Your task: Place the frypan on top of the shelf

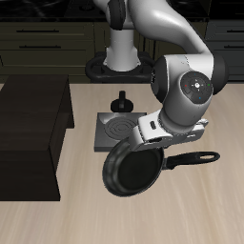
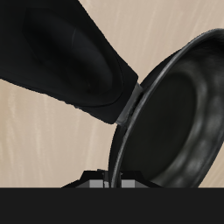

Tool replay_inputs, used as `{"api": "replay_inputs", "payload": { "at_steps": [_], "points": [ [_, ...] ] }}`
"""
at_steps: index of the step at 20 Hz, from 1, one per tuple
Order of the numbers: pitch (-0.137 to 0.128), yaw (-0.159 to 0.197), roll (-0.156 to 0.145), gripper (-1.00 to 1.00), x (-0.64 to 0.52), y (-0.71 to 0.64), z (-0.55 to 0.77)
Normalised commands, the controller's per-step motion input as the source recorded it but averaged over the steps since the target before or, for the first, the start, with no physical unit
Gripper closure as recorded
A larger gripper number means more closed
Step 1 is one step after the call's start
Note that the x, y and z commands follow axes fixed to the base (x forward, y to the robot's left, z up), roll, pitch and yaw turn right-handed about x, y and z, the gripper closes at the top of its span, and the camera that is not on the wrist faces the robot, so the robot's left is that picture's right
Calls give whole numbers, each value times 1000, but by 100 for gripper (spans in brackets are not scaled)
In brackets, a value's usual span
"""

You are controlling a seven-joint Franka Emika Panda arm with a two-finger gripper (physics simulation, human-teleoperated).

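Gripping the frypan (image 1: 132, 170) by its rim, the pincer (image 1: 152, 131) holds it tilted above the counter (image 1: 191, 214), beside the shelf (image 1: 33, 133); rigid, glossy, handle-heavy.

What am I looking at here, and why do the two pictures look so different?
These are simulator renders of one moment. The exterior view shows a white robot arm at a wooden table. Its claw grips the rim of a black frypan, which looks lifted and tilted, its long handle sticking out sideways. Behind the pan lie a grey stove plate with a spiral coil and a small black knob. The big dark box at the table's side is the shelf, where the pan should go. The wrist view comes from a camera on the claw itself, so the frypan fills it.
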Motion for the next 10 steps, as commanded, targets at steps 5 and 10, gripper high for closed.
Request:
{"api": "replay_inputs", "payload": {
  "at_steps": [5, 10],
  "points": [
    [-50, 0, -8, 100, -89, -44, 374],
    [-62, 24, -12, 100, -119, -53, 455]
  ]
}}
